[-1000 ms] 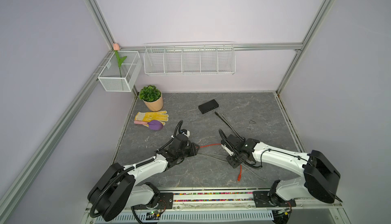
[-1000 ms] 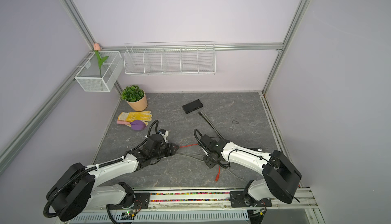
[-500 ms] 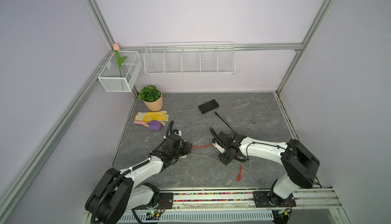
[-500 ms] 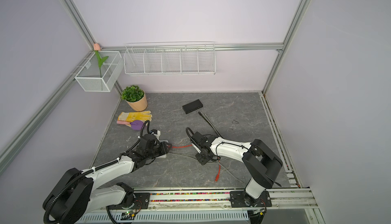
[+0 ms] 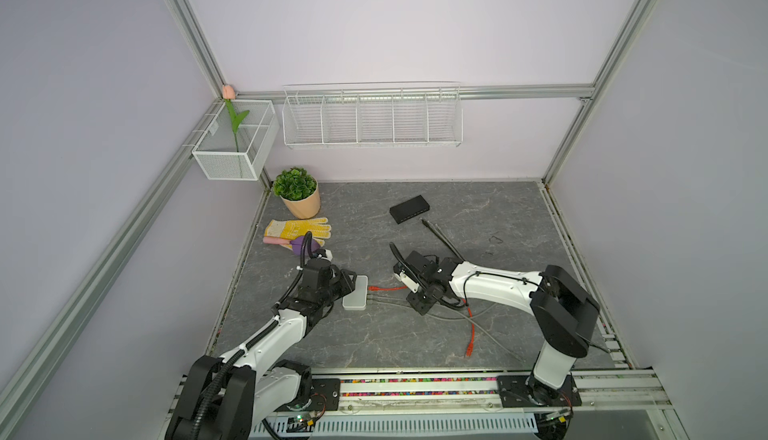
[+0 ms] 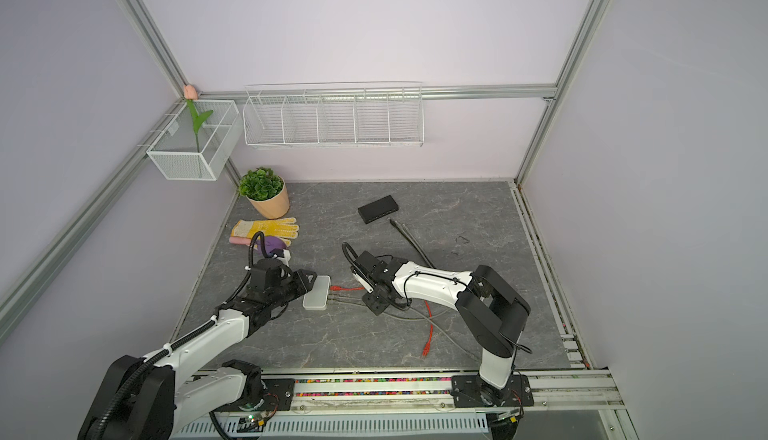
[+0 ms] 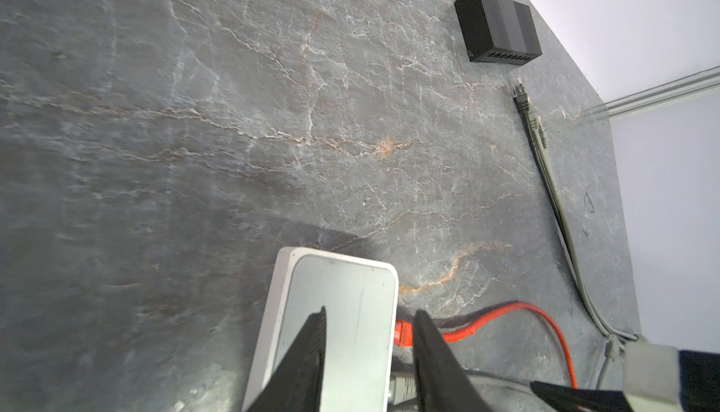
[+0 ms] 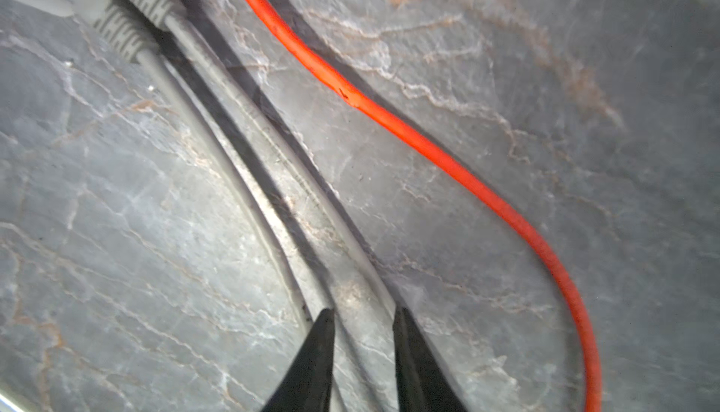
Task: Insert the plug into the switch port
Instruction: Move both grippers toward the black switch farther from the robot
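1. Grey marbled tabletop point(image 5: 374, 346) fills the walled cell; nearest the front rail point(image 5: 415, 386), a loose orange connector point(image 5: 469, 350) lies free on the stone.
2. Just beyond, the left gripper point(image 7: 370, 315) sits over the white switch point(image 5: 355, 297), jaws parted and clasping nothing. One finger point(image 7: 307, 351) is above the switch's top, the other just past its port side.
3. Along that port side an orange plug point(image 7: 403, 332) sits against the switch, with two grey plugs point(image 8: 124, 12) beside it. How deep each is seated cannot be told.
4. To the right of the switch, the right gripper point(image 8: 362, 314) stands released, its tips either side of a grey cable point(image 8: 272, 164); the orange cable point(image 5: 388, 288) runs near.
5. Farther back, a yellow glove point(image 5: 299, 228) and a purple object point(image 5: 301, 244) lie by the left edge, in front of a potted plant point(image 5: 297, 192).
6. A black switch point(image 5: 409, 209) rests toward the rear, two grey cable ends point(image 5: 428, 225) just beside it.
7. On the walls hang a wire rack point(image 5: 372, 119) and a corner basket point(image 5: 235, 155) holding a tulip point(image 5: 228, 92).
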Controlling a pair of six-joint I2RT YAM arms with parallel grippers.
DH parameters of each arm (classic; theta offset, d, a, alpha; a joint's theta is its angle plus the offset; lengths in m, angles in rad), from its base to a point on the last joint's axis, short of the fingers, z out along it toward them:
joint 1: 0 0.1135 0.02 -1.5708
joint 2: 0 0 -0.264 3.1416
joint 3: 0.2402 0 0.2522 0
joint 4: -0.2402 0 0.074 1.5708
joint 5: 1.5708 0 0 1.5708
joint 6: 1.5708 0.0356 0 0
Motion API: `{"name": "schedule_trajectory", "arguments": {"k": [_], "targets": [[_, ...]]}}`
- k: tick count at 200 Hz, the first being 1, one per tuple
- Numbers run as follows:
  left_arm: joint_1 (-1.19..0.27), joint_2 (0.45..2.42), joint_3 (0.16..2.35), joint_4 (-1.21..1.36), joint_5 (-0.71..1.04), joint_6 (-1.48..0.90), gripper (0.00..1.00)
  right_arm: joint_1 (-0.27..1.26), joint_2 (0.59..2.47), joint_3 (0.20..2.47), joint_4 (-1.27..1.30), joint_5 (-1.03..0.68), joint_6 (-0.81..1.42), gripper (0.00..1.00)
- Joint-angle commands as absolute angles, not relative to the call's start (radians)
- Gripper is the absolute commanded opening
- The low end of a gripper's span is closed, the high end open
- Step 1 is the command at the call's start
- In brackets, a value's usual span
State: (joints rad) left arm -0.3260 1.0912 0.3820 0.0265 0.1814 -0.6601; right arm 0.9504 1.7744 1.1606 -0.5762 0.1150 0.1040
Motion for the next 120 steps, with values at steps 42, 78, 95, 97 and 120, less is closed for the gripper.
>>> {"name": "schedule_trajectory", "arguments": {"k": [42, 78, 95, 97, 120], "targets": [[-0.321, 1.187, 0.624, -0.036, 0.234, -0.536, 0.49, 0.756, 1.584, 1.253, -0.643, 0.122, 0.031, 0.48], [-0.321, 1.437, 0.888, -0.084, 0.296, -0.444, 0.57, 0.598, 1.628, 1.346, -0.602, 0.023, 0.042, 0.49], [-0.320, 1.567, 1.038, -0.151, 0.345, -0.418, 0.57, 0.525, 1.691, 1.393, -0.546, -0.058, 0.063, 0.49], [-0.321, 1.580, 1.054, -0.154, 0.348, -0.419, 0.57, 0.520, 1.702, 1.407, -0.544, -0.069, 0.067, 0.49], [-0.320, 1.698, 1.141, -0.096, 0.407, -0.442, 0.57, 0.428, 1.831, 1.512, -0.504, -0.187, 0.119, 0.49]]}}
